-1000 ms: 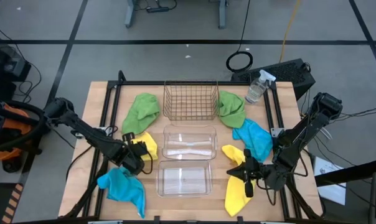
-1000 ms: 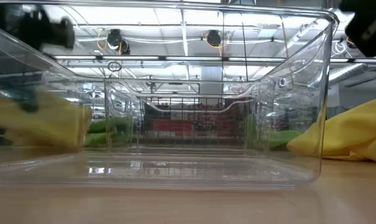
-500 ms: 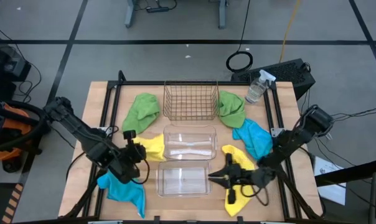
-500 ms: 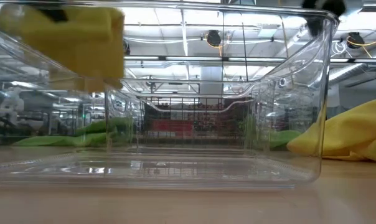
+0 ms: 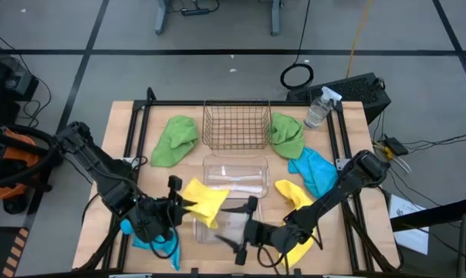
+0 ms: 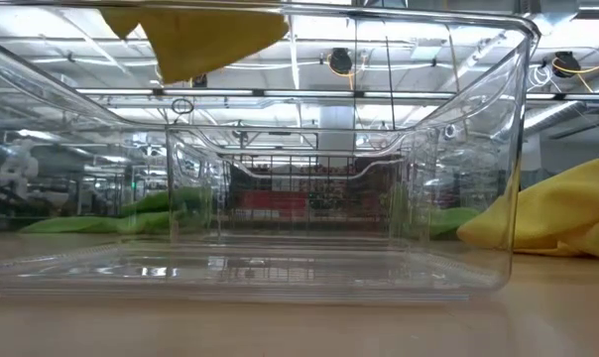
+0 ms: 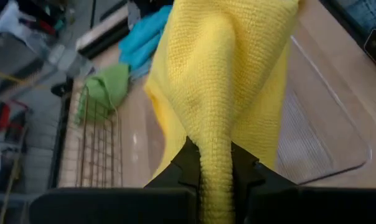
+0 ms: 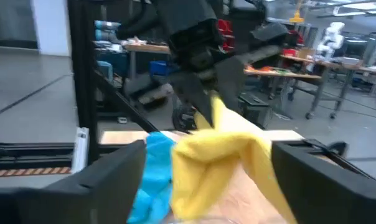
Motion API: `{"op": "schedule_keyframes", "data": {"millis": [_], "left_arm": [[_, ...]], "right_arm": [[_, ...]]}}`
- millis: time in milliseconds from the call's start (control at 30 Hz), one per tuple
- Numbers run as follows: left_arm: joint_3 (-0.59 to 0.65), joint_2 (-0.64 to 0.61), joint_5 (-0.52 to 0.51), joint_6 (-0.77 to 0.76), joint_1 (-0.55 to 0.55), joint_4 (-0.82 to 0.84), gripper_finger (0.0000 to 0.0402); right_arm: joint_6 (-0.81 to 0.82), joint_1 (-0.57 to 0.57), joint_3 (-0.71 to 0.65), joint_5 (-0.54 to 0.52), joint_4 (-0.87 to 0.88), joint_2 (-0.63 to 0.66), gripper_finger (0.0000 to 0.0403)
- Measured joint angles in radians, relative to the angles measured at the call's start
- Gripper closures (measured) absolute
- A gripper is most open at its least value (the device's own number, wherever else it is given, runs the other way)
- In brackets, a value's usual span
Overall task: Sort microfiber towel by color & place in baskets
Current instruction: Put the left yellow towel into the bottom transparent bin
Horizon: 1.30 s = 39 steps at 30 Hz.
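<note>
- High view: the left gripper [image 5: 177,207] holds a yellow towel [image 5: 203,200] in the air over the left edge of the near clear basket [image 5: 227,224]; the right gripper [image 5: 241,232] reaches over that same basket from the other side, its two dark fingers spread apart with nothing between them; a second clear basket [image 5: 234,174] sits just behind the first, and the copper wire basket [image 5: 234,124] behind that; one green towel [image 5: 174,139] lies left of the wire basket, another green towel [image 5: 288,135] touches its right side; a blue towel [image 5: 313,171] lies right of the middle basket, a second yellow towel [image 5: 297,205] under the right arm, and a second blue towel [image 5: 157,236] mostly beneath the left arm; a spray bottle [image 5: 319,107] stands at the table's far right corner.
- Low view: only here does the near clear basket [image 6: 280,198] show from the side, with the held yellow towel [image 6: 205,38] hanging above its rim; neither gripper shows.
- Left wrist view: the left gripper's fingers [image 7: 189,163] are clenched on a fold of the yellow towel [image 7: 228,81], which no other view shows as plainly.
- Right wrist view: the right gripper's own fingers [image 8: 107,177] stand wide apart; between them, farther off, the left gripper [image 8: 203,109] pinches the yellow towel [image 8: 225,155], with the blue towel [image 8: 154,174] beside it.
</note>
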<state>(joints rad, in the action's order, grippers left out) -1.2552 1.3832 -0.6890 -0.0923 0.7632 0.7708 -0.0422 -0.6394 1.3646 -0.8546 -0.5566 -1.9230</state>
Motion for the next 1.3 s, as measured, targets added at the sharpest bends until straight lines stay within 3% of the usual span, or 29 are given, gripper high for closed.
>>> {"op": "schedule_keyframes", "data": {"millis": [133,467,633,867,967,1033,1300], "left_arm": [[0.0,0.025,-0.039,0.028,0.015,-0.017,0.0368],[0.0,0.062,-0.07,0.056,0.029,-0.081,0.0368],[0.0,0.061,-0.074,0.048,0.029,-0.085,0.0368],[0.0,0.061,-0.045,-0.011,0.029,-0.111,0.0356],[0.0,0.061,-0.044,-0.056,0.028,-0.108,0.0327],[0.0,0.061,-0.044,-0.093,0.028,-0.108,0.0298],[0.0,0.061,-0.038,-0.204,0.038,-0.111,0.0143]], "right_arm": [[0.013,0.013,0.035,-0.005,0.002,-0.044,0.0008],[0.142,0.089,0.035,0.042,0.103,-0.061,0.0054],[0.151,0.091,0.035,0.048,0.125,-0.061,0.0136],[0.133,0.088,0.035,0.05,0.126,-0.061,0.0307],[0.123,0.088,0.035,0.049,0.134,-0.061,0.0373],[0.094,0.085,0.035,0.049,0.138,-0.061,0.0392],[-0.077,0.054,0.035,0.04,0.196,-0.012,0.0379]]}}
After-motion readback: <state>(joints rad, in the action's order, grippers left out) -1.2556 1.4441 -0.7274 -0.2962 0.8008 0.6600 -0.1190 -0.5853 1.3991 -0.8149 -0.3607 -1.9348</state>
